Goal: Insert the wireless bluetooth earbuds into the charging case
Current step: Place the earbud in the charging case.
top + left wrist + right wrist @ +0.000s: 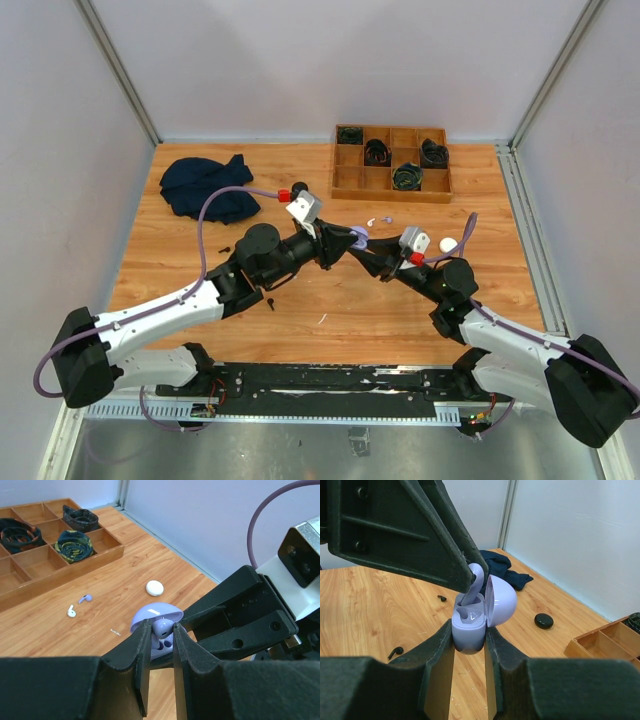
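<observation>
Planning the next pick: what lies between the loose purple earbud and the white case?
Only bare table between loose earbud and case; left wrist view shows it.

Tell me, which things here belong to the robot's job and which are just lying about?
Job: purple charging case, open, in the right gripper; purple earbud in the left gripper; loose purple earbud, white earbud, black earbuds; likely the white case and black case.
Lying about: wooden tray, rolled patterned fabric, dark blue cloth.
</observation>
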You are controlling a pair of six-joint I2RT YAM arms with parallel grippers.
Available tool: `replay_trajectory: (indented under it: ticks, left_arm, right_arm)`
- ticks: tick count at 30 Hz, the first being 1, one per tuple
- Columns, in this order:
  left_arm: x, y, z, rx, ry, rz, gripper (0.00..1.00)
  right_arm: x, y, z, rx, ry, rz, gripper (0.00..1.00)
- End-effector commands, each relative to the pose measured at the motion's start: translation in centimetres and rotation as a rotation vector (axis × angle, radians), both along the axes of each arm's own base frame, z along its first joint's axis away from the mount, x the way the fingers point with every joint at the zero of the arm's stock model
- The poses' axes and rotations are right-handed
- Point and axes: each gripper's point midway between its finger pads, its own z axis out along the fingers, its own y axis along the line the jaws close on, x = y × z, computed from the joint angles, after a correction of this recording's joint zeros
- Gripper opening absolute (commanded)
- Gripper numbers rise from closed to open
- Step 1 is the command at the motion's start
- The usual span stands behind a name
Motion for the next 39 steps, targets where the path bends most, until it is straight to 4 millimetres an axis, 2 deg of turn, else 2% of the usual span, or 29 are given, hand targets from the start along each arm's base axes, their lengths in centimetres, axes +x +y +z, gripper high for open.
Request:
replay_trajectory:
  ticks: [1, 15, 23, 32, 39]
  left_arm:
    - [0.1, -0.1, 0.4, -0.012, -0.04, 0.008, 0.24]
    - [-1.0, 0.0, -0.8, 0.01, -0.04, -0.044, 0.27]
    - [-0.7, 0.6, -1.2, 0.018, -0.041, -0.009, 0.32]
    - [-0.1, 1.2, -1.1, 0.031, -0.011, 0.039, 0.43]
    - [0.3, 2.3, 0.2, -0.008, 0.017, 0.106, 0.52]
  right_arm:
    - [-1.0, 0.3, 2.3, 0.058, -0.057, 0.031, 0.01]
    - [-1.0, 0.0, 2.6, 0.068, -0.066, 0.014, 0.01]
    - [-1.1, 0.0, 2.7, 0.071, -0.069, 0.019, 0.01]
    - [-1.2, 0.1, 2.5, 0.067, -0.062, 0.026, 0.01]
    - [-1.2, -0.1, 2.6, 0.072, -0.064, 0.019, 0.02]
